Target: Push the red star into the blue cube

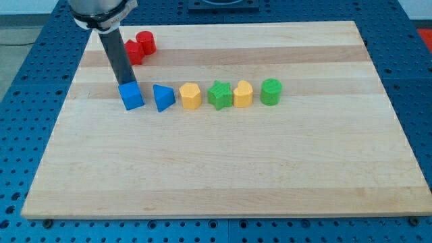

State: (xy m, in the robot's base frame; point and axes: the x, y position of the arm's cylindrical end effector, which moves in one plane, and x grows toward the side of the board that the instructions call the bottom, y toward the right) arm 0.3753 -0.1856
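Note:
The blue cube [131,95] sits at the left end of a row of blocks on the wooden board. The red star [133,52] lies near the view's top left, partly hidden behind my rod. A red cylinder [146,42] stands just right of it and a little higher in the view. My tip [125,83] is at the top edge of the blue cube, touching or nearly touching it, and below the red star.
Right of the blue cube run a blue triangular block [163,97], a yellow block [190,96], a green star [219,95], another yellow block [243,94] and a green cylinder [271,92]. The wooden board [223,169] lies on a blue perforated table.

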